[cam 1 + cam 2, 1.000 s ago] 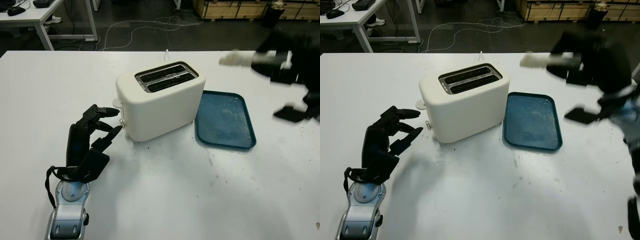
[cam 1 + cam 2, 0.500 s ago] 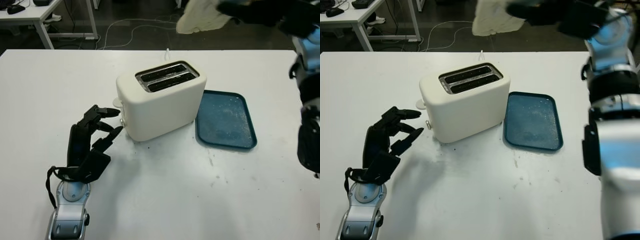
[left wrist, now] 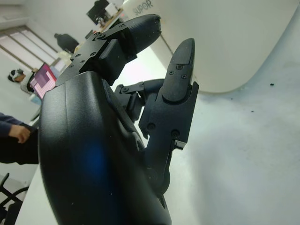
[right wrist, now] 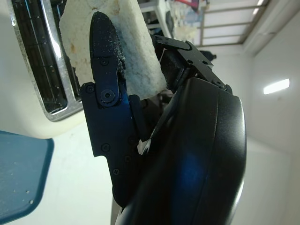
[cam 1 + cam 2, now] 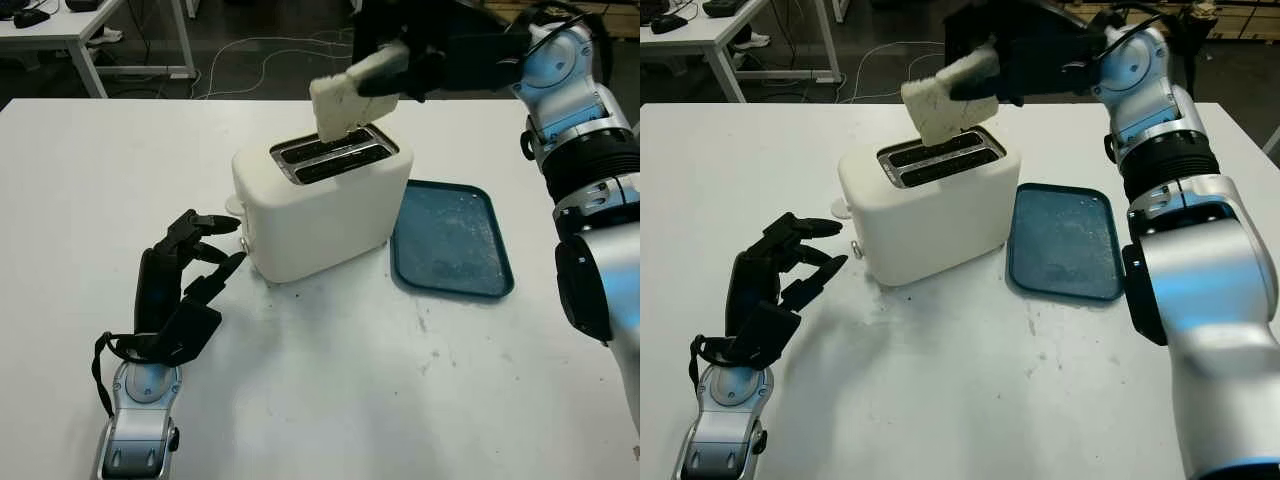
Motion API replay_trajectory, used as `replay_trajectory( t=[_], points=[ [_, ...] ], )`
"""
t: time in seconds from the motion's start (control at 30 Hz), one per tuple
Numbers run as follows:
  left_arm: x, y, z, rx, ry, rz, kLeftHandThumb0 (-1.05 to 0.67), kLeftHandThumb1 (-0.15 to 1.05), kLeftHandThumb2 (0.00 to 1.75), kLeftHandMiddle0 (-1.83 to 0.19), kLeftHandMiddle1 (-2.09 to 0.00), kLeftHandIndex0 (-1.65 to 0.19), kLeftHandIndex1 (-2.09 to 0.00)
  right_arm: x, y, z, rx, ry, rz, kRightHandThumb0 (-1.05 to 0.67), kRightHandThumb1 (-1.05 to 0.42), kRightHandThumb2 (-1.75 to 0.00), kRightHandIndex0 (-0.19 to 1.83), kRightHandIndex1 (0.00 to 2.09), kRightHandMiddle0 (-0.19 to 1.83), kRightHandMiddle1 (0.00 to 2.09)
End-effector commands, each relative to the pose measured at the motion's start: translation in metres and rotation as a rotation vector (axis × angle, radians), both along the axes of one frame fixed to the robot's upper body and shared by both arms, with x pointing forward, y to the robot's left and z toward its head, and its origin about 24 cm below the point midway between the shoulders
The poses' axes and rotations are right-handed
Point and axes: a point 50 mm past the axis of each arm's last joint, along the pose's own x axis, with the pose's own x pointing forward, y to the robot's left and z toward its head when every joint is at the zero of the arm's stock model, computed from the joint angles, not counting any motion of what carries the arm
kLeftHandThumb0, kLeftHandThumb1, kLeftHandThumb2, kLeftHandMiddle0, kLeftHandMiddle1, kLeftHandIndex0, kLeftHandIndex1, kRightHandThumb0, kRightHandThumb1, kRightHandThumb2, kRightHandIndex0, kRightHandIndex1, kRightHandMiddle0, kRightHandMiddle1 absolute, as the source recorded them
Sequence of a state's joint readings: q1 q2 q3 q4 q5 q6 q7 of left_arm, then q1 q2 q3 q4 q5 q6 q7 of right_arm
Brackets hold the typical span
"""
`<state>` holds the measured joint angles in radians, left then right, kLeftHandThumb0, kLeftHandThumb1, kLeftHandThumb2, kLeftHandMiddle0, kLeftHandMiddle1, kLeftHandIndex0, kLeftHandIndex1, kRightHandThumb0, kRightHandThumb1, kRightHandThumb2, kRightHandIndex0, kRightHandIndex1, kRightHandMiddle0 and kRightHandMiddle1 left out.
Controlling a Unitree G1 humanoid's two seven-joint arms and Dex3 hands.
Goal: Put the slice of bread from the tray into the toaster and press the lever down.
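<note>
The right hand (image 5: 420, 55) is clamped on the slice of bread (image 5: 345, 100), gripping it by its upper end so that the free lower edge hangs below the fingers (image 4: 105, 79) and can enter a slot first. The slice sits tilted rather than plumb, its low corner just above the toaster (image 5: 320, 205) and close over the rear one of the two slots (image 5: 332, 152); from the wrist view the chrome slot frame lies directly beneath the bread, which suggests the hand is lining the edge up with the opening. Holding high on the slice keeps the fingers clear of the toaster's top when the bread goes down. The blue tray (image 5: 450, 240), below and to the outer side of this hand, beside the toaster, now carries only crumbs. The left hand (image 5: 190, 265) holds nothing and is open, its fingertips (image 3: 180, 70) near the toaster's end wall where the lever (image 5: 233, 207) projects, probably stationed there so it can push the lever once the bread is seated. In my judgement the slice needs squaring up to the slot before lowering, since its tilt could catch the rim.
</note>
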<state>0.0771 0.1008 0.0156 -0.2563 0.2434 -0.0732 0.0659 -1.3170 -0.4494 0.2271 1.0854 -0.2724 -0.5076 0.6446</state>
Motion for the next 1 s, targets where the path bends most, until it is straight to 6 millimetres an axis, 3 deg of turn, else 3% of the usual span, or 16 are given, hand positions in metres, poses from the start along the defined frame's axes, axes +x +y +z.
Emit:
replay_trajectory(
  t=[0.0,0.33,0.57,0.97],
  points=[
    [0.002,-0.001,0.003,-0.004,-0.022,-0.010,-0.25,0.92,0.14,-0.49,-1.42,-0.53,-0.89,0.001,0.000,-0.007,-0.015,-0.013,-0.016,-0.58,-0.92,-0.22,1.15,1.75,0.95,1.75],
    [0.002,-0.002,0.003,0.003,-0.017,-0.006,-0.26,0.92,0.13,-0.49,-1.41,-0.52,-0.90,0.004,-0.003,-0.018,0.006,0.071,-0.050,-0.57,-0.92,-0.22,1.15,1.75,0.95,1.75],
    [0.002,-0.002,0.003,0.002,-0.017,-0.013,-0.25,0.92,0.14,-0.48,-1.42,-0.50,-0.91,0.003,-0.004,-0.012,0.012,0.030,-0.046,-0.61,-0.92,-0.23,1.16,1.75,0.96,1.75],
    [0.001,-0.001,0.003,0.002,-0.009,-0.009,-0.25,0.92,0.13,-0.47,-1.42,-0.50,-0.90,0.003,-0.010,0.002,0.106,0.115,-0.026,-0.61,-0.92,-0.24,1.15,1.75,0.99,1.75]
  ],
)
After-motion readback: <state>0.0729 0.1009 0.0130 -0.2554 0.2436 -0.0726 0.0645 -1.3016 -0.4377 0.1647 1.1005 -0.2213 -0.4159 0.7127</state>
